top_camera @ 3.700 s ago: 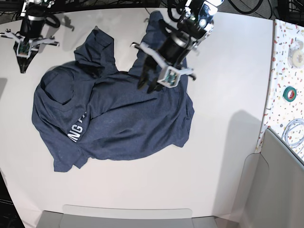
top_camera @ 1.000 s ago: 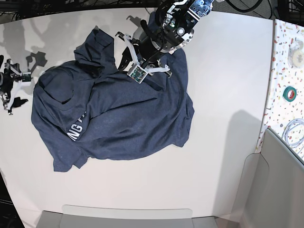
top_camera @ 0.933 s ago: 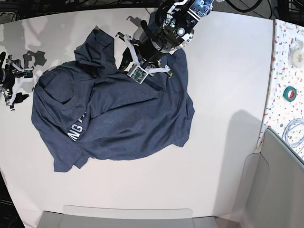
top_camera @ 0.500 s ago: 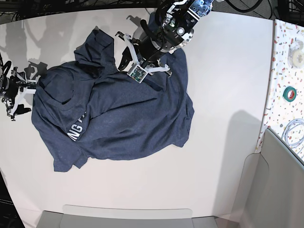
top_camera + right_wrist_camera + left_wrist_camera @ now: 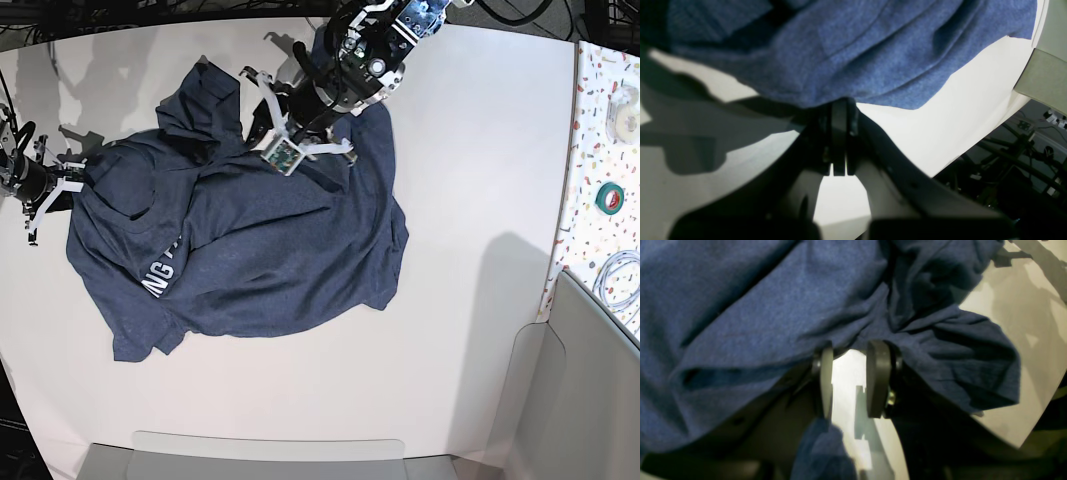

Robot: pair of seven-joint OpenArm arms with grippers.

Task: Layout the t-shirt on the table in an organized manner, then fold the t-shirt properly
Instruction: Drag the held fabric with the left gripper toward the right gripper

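The right pincer [image 5: 839, 140] is closed and empty beside the t-shirt [image 5: 270, 240] edge (left pincer [image 5: 850, 373] spread, cloth draped over its tips).

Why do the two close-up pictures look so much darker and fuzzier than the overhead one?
Base view: even light, sharp, soft arm shadows on the table. Left wrist view: t-shirt near the lens, soft focus, dark lower corners. Right wrist view: gripper body blurred, heavy shadow at left.
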